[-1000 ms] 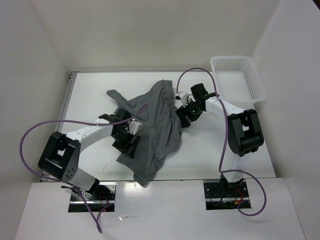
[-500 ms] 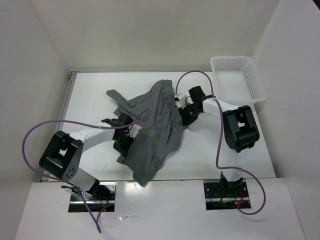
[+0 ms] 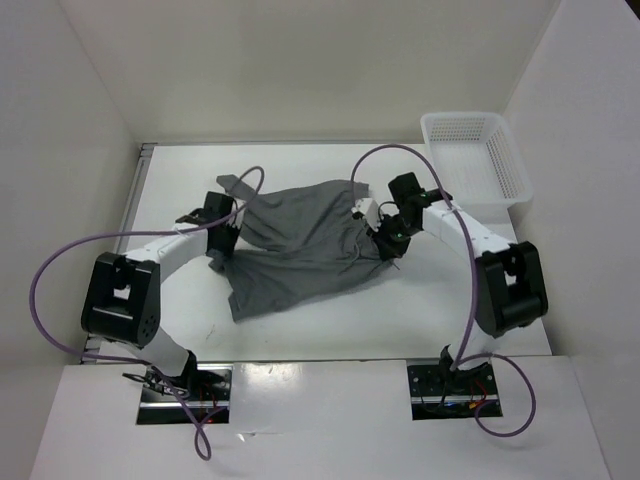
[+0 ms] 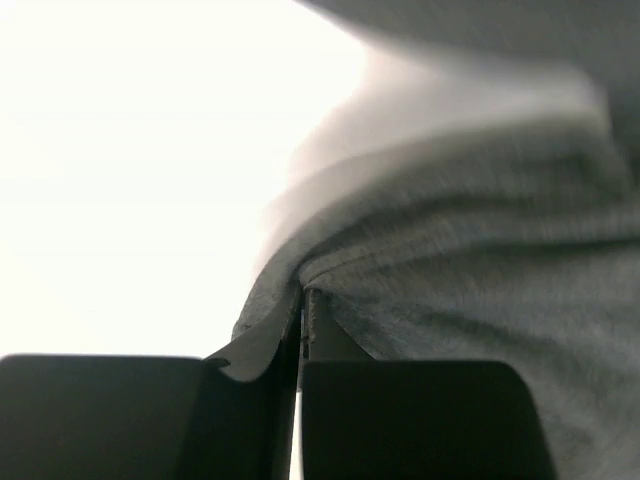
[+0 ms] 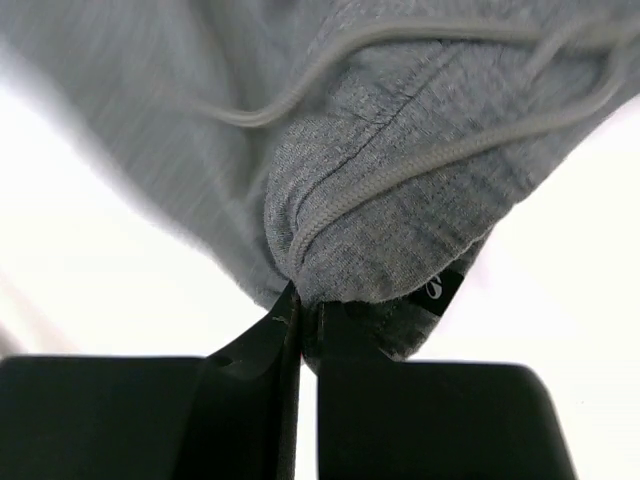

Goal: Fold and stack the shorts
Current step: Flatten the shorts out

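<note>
The grey shorts [image 3: 300, 240] hang stretched between both arms over the middle of the table, their lower part draping onto it. My left gripper [image 3: 226, 238] is shut on the left edge of the cloth; in the left wrist view the fabric [image 4: 460, 300] is pinched at the gripper [image 4: 303, 300]. My right gripper [image 3: 382, 240] is shut on the right edge. In the right wrist view the shorts [image 5: 400, 200] bunch at the gripper [image 5: 305, 300], with a drawstring and a small black label showing.
A white mesh basket [image 3: 475, 158] stands at the back right corner of the table [image 3: 400, 310]. White walls close in the left, back and right sides. Purple cables loop from both arms.
Both grippers have closed on the shorts and moved apart. The cloth, earlier lying diagonally on the table between the arms, is now pulled wide between them.
</note>
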Controlling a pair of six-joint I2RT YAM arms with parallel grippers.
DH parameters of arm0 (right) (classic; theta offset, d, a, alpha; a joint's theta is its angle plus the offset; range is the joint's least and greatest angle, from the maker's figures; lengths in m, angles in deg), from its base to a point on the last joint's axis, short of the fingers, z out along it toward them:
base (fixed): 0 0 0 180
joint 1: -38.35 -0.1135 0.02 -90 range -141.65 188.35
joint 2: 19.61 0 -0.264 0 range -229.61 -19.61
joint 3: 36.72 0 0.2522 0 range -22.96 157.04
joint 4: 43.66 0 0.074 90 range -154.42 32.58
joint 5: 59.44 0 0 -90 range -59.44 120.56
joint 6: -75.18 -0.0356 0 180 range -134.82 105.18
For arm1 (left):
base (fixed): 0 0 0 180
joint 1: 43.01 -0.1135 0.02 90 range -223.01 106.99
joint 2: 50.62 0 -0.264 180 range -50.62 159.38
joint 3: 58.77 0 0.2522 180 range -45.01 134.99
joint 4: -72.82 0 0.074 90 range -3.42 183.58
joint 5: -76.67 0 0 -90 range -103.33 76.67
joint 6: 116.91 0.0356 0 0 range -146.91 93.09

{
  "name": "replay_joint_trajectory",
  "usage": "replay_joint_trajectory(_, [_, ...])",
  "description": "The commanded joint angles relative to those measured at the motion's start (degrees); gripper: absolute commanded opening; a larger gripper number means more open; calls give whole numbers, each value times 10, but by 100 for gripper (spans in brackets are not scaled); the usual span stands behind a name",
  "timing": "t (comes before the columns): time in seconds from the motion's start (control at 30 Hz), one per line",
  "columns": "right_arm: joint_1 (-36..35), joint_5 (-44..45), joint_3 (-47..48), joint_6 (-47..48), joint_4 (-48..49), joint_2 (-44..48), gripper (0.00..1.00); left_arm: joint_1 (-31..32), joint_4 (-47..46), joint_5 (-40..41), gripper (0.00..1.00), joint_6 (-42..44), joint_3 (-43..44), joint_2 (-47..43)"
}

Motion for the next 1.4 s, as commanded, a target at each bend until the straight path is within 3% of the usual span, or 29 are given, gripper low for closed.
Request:
replay_joint_trajectory(0.0, [-4,-33,-20,90,-130,52,0,-27,-85,71,0,3,40,17])
replay_joint_trajectory(0.03, [-4,-51,-20,68,-113,58,0,-27,-91,71,3,3,48,17])
replay_joint_trajectory(0.1, [-4,-73,-13,8,-77,47,0,-12,-91,71,19,3,56,22])
replay_joint_trajectory(0.17, [-4,-73,15,-42,-17,27,1,-6,-91,83,54,3,63,22])
replay_joint_trajectory(0.2, [-4,-73,26,-64,2,17,4,-6,-86,83,67,3,68,15])
replay_joint_trajectory(0.23, [-4,-73,46,-106,18,-3,21,1,-78,90,68,3,68,10])
replay_joint_trajectory(0.33, [-4,-21,67,-166,71,-26,53,9,-18,81,70,3,73,-30])
replay_joint_trajectory(0.37, [-4,-7,67,-167,84,-26,71,15,2,72,70,3,73,-62])
replay_joint_trajectory(0.4, [-4,5,67,-167,84,-26,73,15,42,62,70,3,58,-78])
replay_joint_trajectory(0.5, [-4,41,57,-136,75,-18,73,36,126,-11,70,3,21,-137])
replay_joint_trajectory(0.73, [-4,67,-22,-25,-3,32,74,44,232,-138,70,3,-26,-148])
replay_joint_trajectory(1.03, [-4,67,-87,39,-28,54,80,70,196,-178,72,3,-62,-115])
replay_joint_trajectory(1.17, [-4,61,-101,22,18,43,80,70,148,-155,72,3,-79,-100])
replay_joint_trajectory(1.3, [-4,55,-107,-5,53,22,77,70,129,-130,65,3,-93,-94])
replay_joint_trajectory(1.37, [-4,62,-107,-11,77,15,69,70,120,-106,58,3,-98,-87])
